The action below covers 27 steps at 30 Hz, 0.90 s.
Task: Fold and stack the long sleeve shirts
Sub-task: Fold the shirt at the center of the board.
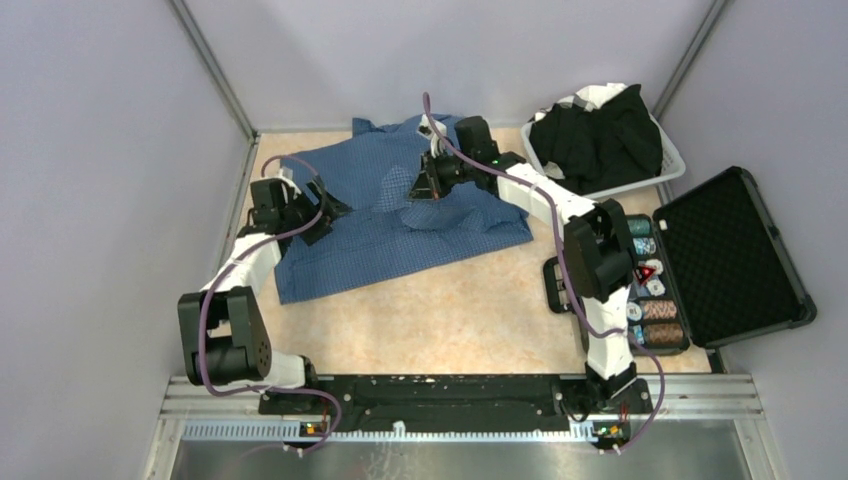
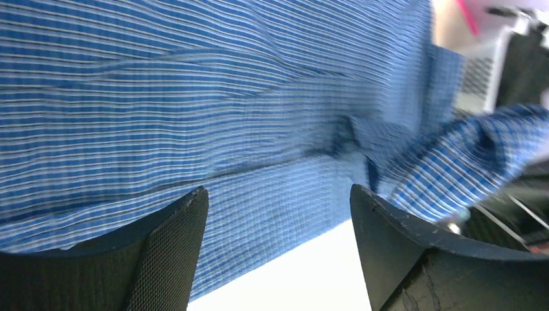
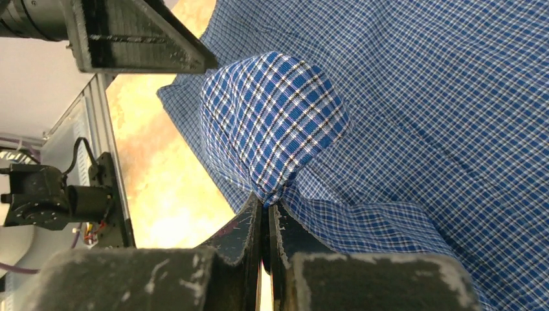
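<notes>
White basket [image 1: 675, 163] at the far right corner of the mottled beige surface [image 1: 450, 320]. Just nearer, along the right edge, black hard case [image 1: 735, 255] lying open, foam-lined lid flat to the right, small round items [image 1: 655, 290] in rows in the other half. Pale grey walls [image 1: 100, 150] on three sides.

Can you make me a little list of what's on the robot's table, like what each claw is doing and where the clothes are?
blue checked shirt: spread on the table, rumpled, not folded yet
left gripper: open, over the shirt's left side, holding nothing
right gripper: shut, pinching a bunch of the shirt's cloth
black clothes: heaped in the white basket, far right corner
black case: open beside the right arm, small things inside
</notes>
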Tool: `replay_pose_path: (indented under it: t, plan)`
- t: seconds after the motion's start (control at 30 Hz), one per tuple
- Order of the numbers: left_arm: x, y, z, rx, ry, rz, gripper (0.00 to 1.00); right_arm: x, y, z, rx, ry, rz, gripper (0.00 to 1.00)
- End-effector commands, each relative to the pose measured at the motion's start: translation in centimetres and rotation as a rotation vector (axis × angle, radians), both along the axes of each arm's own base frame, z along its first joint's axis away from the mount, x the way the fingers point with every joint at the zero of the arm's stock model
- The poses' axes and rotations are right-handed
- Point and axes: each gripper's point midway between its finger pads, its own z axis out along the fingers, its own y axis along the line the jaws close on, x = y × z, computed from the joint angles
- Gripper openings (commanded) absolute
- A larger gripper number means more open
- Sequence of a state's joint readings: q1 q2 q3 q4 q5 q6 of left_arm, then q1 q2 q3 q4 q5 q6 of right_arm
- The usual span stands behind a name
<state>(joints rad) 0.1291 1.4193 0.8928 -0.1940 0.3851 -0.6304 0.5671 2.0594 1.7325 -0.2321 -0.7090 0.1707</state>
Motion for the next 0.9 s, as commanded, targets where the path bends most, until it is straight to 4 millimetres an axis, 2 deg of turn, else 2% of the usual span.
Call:
replay_pose_path:
  t: [0.0, 0.23, 0.37, 0.47, 0.6, 0.73, 0.87]
  plan:
    - [-0.4, -6.1, 6.0, -0.250, -0.258, -0.277, 0.86, -0.8, 1.2, 0.6, 0.056, 0.021, 0.049, 0.00]
    - [-2.0, -9.6, 7.3, -0.414, -0.293, -0.335, 0.89, -0.8, 1.4, -0.3, 0.055, 0.037, 0.004, 0.00]
    - [-2.0, -12.2, 6.6, -0.453, -0.248, -0.342, 0.89, -0.8, 1.6, -0.7, 0.056, 0.041, -0.008, 0.00]
    - [-2.0, -13.4, 5.5, -0.487, -0.203, -0.308, 0.89, -0.7, 1.5, -0.6, 0.061, 0.039, -0.028, 0.00]
    - [-1.8, -14.0, 4.8, -0.508, -0.190, -0.240, 0.89, -0.6, 1.5, -0.5, 0.064, 0.039, -0.034, 0.00]
    - [-0.7, -13.6, 5.3, -0.510, -0.226, -0.176, 0.88, -0.9, 1.3, -0.8, 0.057, 0.044, -0.032, 0.00]
    - [0.4, -13.1, 5.7, -0.492, -0.250, -0.130, 0.76, -1.1, 1.1, -0.6, 0.055, 0.040, -0.040, 0.00]
